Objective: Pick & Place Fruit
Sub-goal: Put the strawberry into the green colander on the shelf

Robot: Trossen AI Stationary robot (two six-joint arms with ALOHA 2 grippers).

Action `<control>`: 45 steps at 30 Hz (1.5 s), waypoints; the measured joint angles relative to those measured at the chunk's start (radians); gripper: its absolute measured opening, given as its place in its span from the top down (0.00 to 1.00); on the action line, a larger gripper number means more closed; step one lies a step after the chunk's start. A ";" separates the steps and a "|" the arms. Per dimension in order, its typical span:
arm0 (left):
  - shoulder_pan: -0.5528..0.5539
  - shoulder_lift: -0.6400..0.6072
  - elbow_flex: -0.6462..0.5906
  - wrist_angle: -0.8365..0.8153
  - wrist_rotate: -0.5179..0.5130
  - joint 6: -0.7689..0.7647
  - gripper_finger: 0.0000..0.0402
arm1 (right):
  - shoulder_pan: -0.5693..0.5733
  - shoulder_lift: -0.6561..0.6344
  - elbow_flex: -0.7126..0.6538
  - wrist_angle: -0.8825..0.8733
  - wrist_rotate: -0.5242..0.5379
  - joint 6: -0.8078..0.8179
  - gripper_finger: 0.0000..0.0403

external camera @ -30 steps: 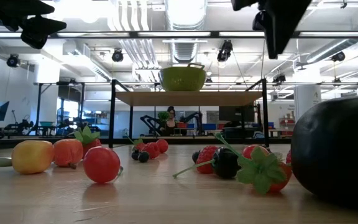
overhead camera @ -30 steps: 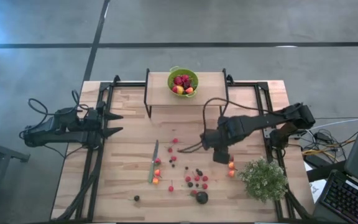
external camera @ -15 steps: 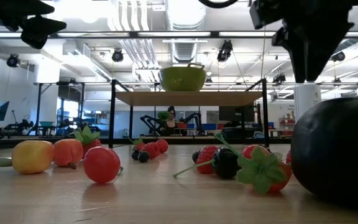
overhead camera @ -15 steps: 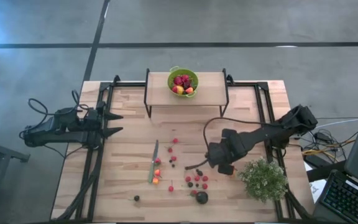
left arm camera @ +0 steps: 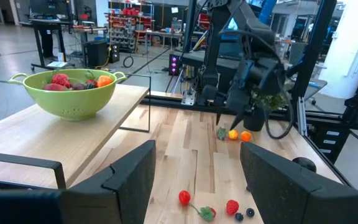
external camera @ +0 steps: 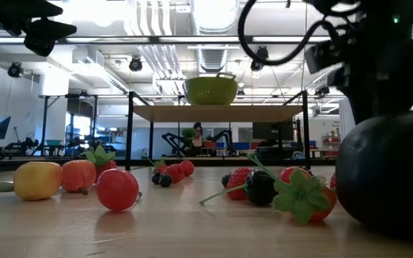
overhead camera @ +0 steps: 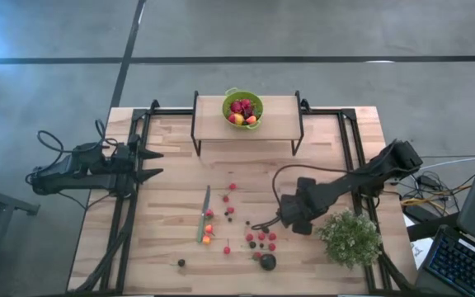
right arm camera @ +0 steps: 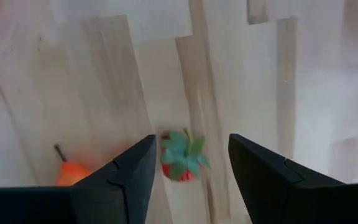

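Small fruit pieces (overhead camera: 250,237) lie scattered on the wooden table: mostly red berries, some dark ones, and a big dark round one (overhead camera: 267,261). My right gripper (overhead camera: 301,219) hangs low near the plant, pointing down and open. In its wrist view (right arm camera: 191,148) a red strawberry with a green cap (right arm camera: 180,159) lies on the table between the fingers, untouched, with an orange piece (right arm camera: 70,174) beside it. The left wrist view shows this strawberry (left arm camera: 221,132) and two orange pieces (left arm camera: 238,135) under it. My left gripper (overhead camera: 162,162) waits open at the table's left side.
A green bowl (overhead camera: 242,107) holding fruit stands on a raised wooden shelf (overhead camera: 279,109) at the far edge. A slim green-handled knife (overhead camera: 204,213) lies left of the fruit. The bushy pale-green plant (overhead camera: 350,238) stands close to the right gripper, on its right.
My right gripper has moved toward the table's near edge and a little right, toward the plant, and has come down over the strawberry and orange pieces. The fruit has stayed where it was.
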 joint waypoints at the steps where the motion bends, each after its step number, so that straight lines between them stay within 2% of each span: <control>1: 0.000 0.000 0.000 0.000 0.000 0.000 0.40 | 0.000 0.000 -0.016 0.020 -0.002 0.000 0.52; 10: 0.000 0.000 0.000 0.000 0.000 0.000 0.40 | 0.000 0.000 -0.129 0.166 -0.003 0.000 0.59; 17: 0.000 0.000 0.000 0.000 0.000 0.000 0.40 | 0.000 0.000 -0.159 0.201 -0.003 0.003 0.67; 22: 0.000 0.000 0.000 0.000 0.000 0.000 0.40 | 0.000 0.000 -0.159 0.202 -0.003 0.002 0.78; 28: 0.000 0.000 0.000 0.000 0.000 0.000 0.40 | 0.000 0.000 -0.159 0.204 -0.021 0.003 0.95; 39: 0.000 0.000 0.000 0.000 0.000 0.000 0.40 | 0.000 0.000 -0.163 0.204 -0.057 0.035 0.98; 45: 0.000 0.000 0.000 0.000 0.000 0.000 0.40 | -0.001 0.000 -0.164 0.202 -0.012 -0.010 0.98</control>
